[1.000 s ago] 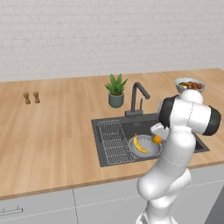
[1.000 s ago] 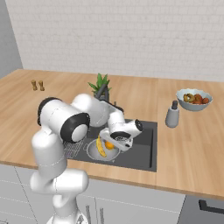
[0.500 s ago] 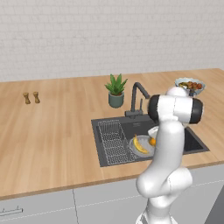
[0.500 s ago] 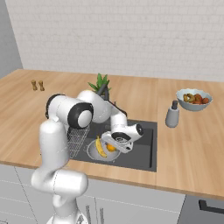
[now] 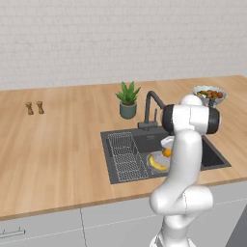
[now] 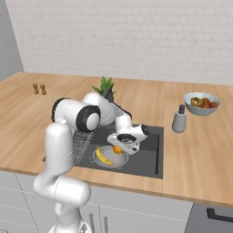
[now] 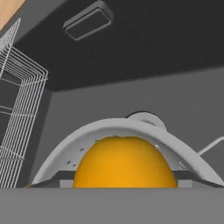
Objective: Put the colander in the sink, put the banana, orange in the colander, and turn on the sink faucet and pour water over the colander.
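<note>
One colander (image 6: 110, 157) sits in the sink (image 6: 148, 157), holding one banana (image 6: 103, 156). The single gripper (image 6: 122, 146) holds the orange just over the colander.

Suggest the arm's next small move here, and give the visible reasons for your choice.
Probably open the gripper and let the orange drop: it hangs right over the colander, which already sits in the sink with the banana inside. The hand view shows the orange close above the colander's rim.
</note>
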